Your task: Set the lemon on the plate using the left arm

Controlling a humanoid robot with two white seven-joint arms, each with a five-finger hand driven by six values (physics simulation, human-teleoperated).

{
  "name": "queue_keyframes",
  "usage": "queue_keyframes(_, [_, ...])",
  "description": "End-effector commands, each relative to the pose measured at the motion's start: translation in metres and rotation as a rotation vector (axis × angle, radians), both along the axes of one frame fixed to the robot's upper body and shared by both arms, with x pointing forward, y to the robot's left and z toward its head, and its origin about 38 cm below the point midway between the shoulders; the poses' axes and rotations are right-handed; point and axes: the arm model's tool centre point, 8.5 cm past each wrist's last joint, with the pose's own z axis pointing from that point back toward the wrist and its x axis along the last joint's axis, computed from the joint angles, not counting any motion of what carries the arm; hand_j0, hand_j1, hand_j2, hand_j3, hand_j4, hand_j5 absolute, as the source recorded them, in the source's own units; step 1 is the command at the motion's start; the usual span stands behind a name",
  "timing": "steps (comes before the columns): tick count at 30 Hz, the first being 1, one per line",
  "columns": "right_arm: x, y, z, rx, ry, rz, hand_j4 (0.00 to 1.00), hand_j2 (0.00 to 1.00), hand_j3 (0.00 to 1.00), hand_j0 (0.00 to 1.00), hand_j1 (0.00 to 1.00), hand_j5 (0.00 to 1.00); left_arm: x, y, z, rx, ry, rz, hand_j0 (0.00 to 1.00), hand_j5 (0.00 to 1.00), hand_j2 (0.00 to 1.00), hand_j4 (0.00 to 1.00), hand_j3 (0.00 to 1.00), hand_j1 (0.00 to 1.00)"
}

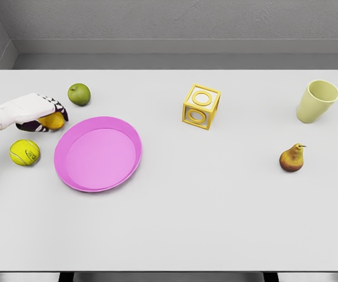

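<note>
A yellow lemon (53, 122) lies at the left of the white table, just left of the pink plate (80, 173). My left hand (46, 111) comes in from the left edge and lies over the lemon, its fingers curled around it. Most of the lemon is hidden under the hand. The lemon sits at table level, outside the plate's rim. My right arm does not show.
A green apple (79, 94) sits just behind the hand. A yellow tennis ball (24, 152) lies in front of it, left of the plate. Farther right stand a yellow hollow cube (201, 106), a pale green cup (317, 101) and a pear (291, 158).
</note>
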Motion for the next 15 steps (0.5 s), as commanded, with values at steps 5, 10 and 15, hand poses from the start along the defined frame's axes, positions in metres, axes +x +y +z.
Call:
queue_keyframes(5, [0.000, 0.000, 0.000, 0.000, -0.001, 0.000, 1.00, 1.00, 1.00, 1.00, 1.00, 1.00, -0.001, -0.001, 0.002, -0.008, -0.005, -0.003, 0.55, 0.55, 0.55, 0.55, 0.55, 0.55])
queue_keyframes(10, [0.000, 0.000, 0.000, 0.000, 0.001, 0.000, 1.00, 1.00, 1.00, 1.00, 1.00, 1.00, -0.001, -0.006, 0.006, -0.012, -0.016, -0.018, 0.54, 0.54, 0.54, 0.54, 0.54, 0.54])
queue_keyframes(15, [0.000, 0.000, 0.000, 0.000, 0.001, 0.000, 1.00, 1.00, 1.00, 1.00, 1.00, 1.00, -0.004, -0.013, 0.017, -0.022, -0.041, -0.052, 0.54, 0.54, 0.54, 0.54, 0.54, 0.54])
